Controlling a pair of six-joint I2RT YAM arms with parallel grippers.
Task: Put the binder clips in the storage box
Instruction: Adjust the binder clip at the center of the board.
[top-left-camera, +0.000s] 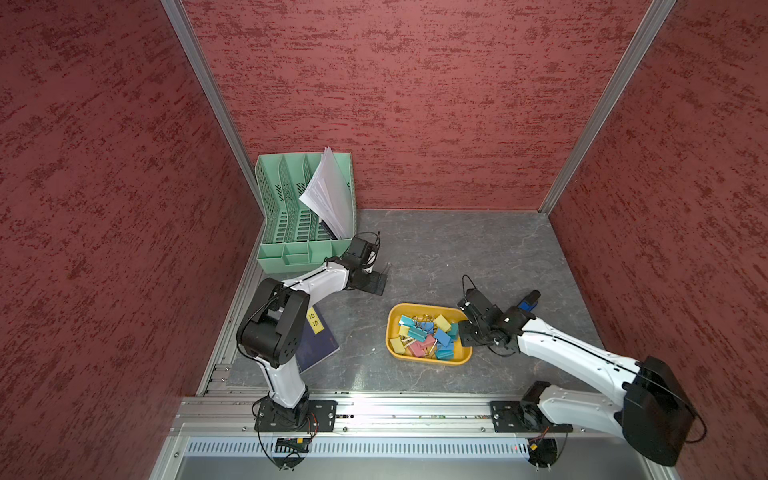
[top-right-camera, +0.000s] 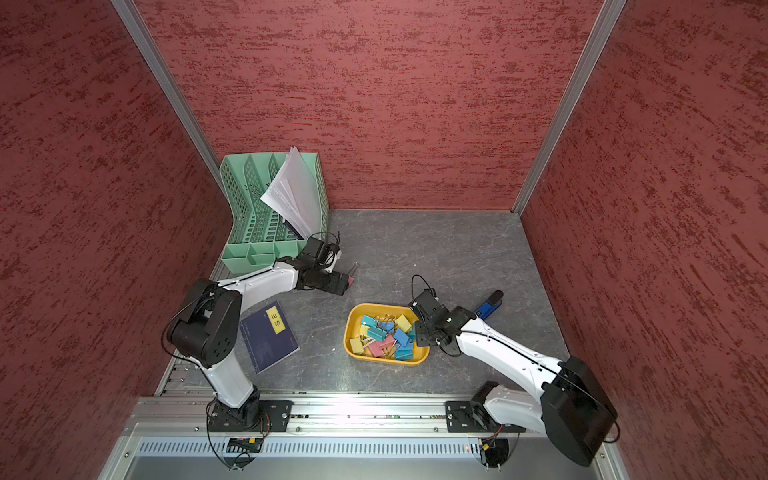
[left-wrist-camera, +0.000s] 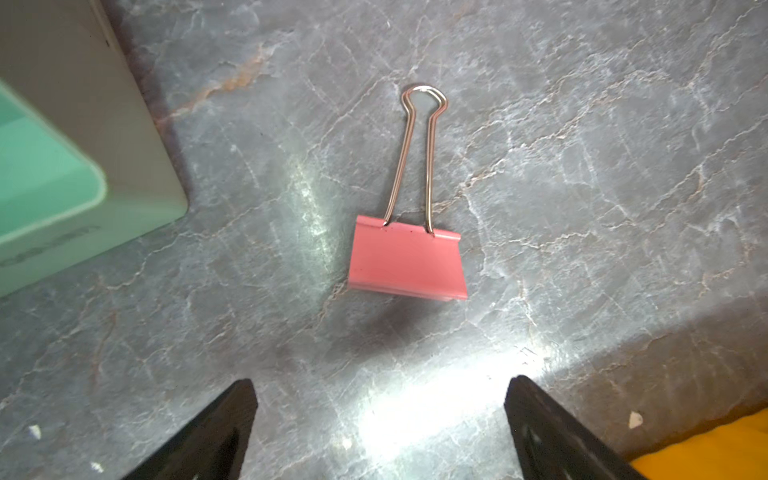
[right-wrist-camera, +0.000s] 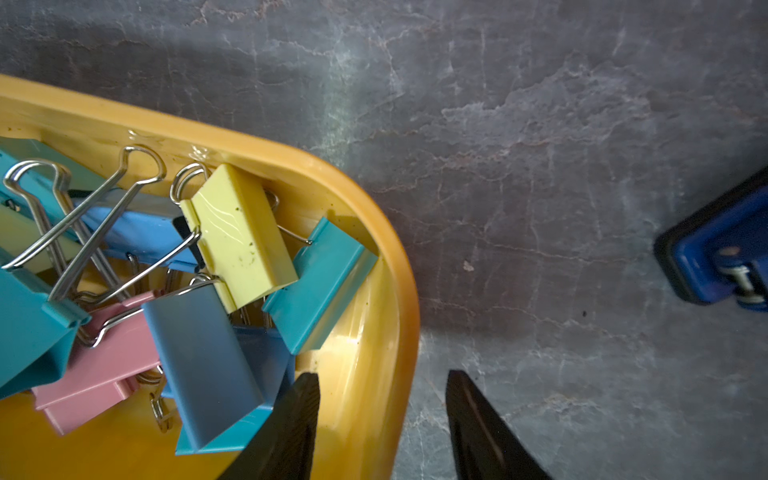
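Observation:
A pink binder clip (left-wrist-camera: 407, 262) lies flat on the grey table, its wire handle (left-wrist-camera: 417, 158) pointing away from my left gripper (left-wrist-camera: 380, 380). That gripper is open, with nothing between its fingers, just short of the clip; in a top view the left gripper (top-right-camera: 345, 284) hides most of the clip (top-right-camera: 352, 281). The yellow-orange storage box (top-left-camera: 415, 306) holds several binder clips (top-left-camera: 428, 336) in yellow, pink, blue and teal. My right gripper (right-wrist-camera: 382, 376) stands open astride the box's right wall (right-wrist-camera: 405, 266), one finger inside and one outside with table showing beside it.
A mint green file organizer (top-left-camera: 291, 232) with papers (top-left-camera: 328, 187) stands at the back left, close to my left wrist. A dark blue book (top-left-camera: 316, 345) lies by the left arm's base. A blue-and-black stapler (top-left-camera: 528, 301) sits right of the box.

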